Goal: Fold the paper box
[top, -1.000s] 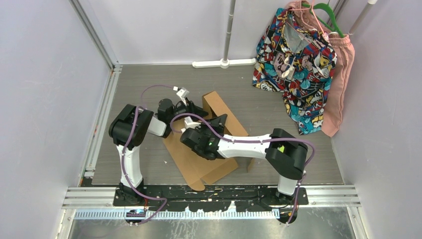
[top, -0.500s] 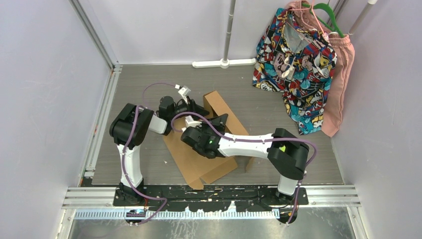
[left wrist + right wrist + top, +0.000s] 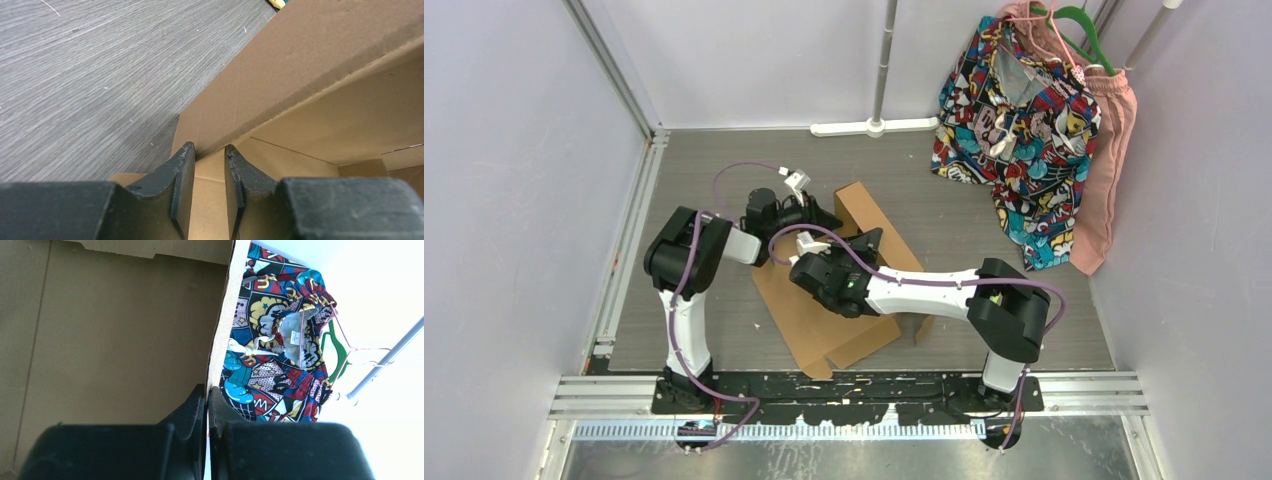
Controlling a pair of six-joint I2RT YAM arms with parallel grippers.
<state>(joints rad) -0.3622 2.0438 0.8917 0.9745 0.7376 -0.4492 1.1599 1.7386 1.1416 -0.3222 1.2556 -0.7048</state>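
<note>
The paper box (image 3: pixel 819 320) is a brown cardboard sheet lying partly folded at the table's middle, with one panel (image 3: pixel 861 207) raised at its far end. My left gripper (image 3: pixel 822 214) reaches in from the left. In the left wrist view its jaws (image 3: pixel 209 148) stand a little apart, with the lower corner of a raised cardboard wall (image 3: pixel 300 65) at the tips. My right gripper (image 3: pixel 867 240) is shut on the thin edge of a standing panel (image 3: pixel 125 335), and in the right wrist view (image 3: pixel 206 390) that edge runs straight into the jaws.
A comic-print garment (image 3: pixel 1014 130) and a pink one (image 3: pixel 1106 170) hang on hangers at the back right. A white pole base (image 3: pixel 874 127) lies along the back wall. A metal rail (image 3: pixel 629 240) runs down the left side of the grey table (image 3: pixel 704 170).
My left gripper has shifted slightly away and to the right, closer to the raised far panel. My right gripper has stayed in place on the panel.
</note>
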